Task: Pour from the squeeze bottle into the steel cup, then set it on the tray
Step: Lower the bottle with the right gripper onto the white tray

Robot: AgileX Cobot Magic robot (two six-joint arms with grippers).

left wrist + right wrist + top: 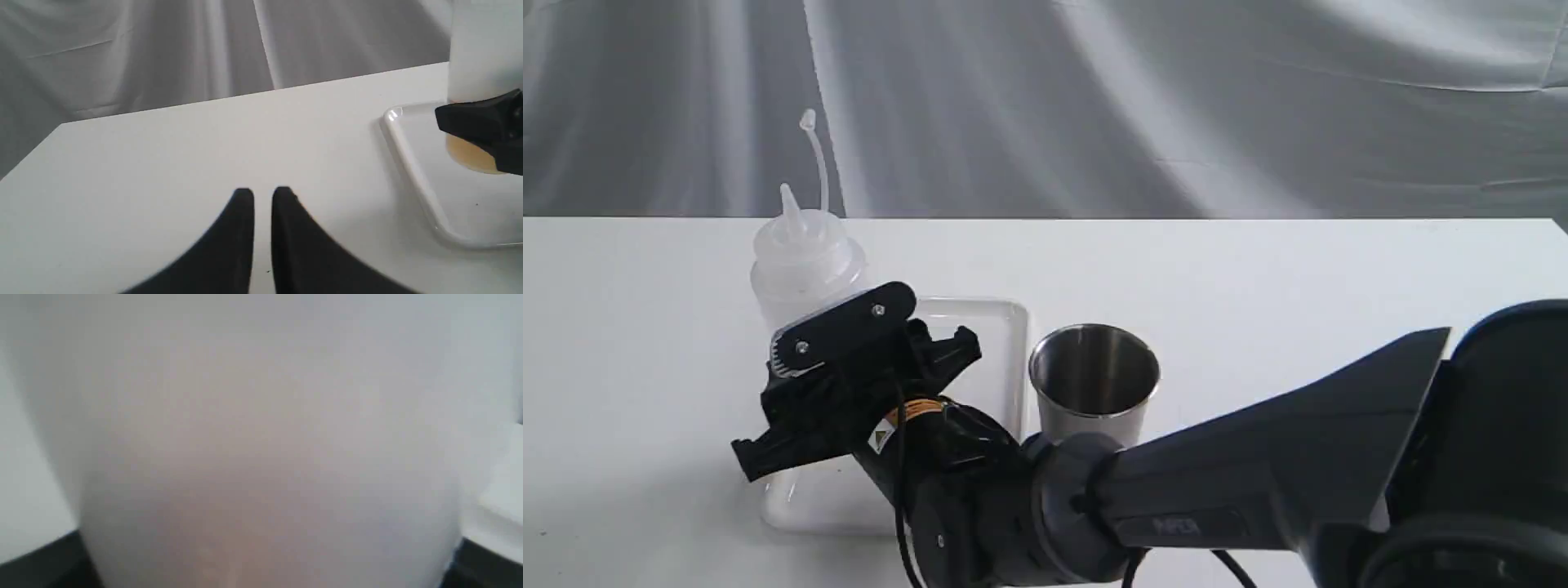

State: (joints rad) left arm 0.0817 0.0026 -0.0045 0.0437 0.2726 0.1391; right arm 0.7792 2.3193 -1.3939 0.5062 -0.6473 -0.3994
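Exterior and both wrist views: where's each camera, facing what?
Exterior: high above the table, facing the grey drape; right gripper at translucent whitish squeeze bottle, brushed steel cup.
Left wrist: above white table; left gripper, glossy white tray.
Right wrist: close on the bottle, blurred; dark gripper edges.
Exterior and left wrist share bottle and tray.

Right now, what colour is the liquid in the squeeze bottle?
Amber-orange liquid, clearest in the left wrist view.

Item count. One desk (1258, 269). Three kinds of item, one each: squeeze bottle (805, 261), 1; steel cup (1094, 380), 1; tray (1005, 343), 1. One robot arm (1258, 457) in the exterior view. One backdrop cloth (1176, 98). Liquid containers total: 2.
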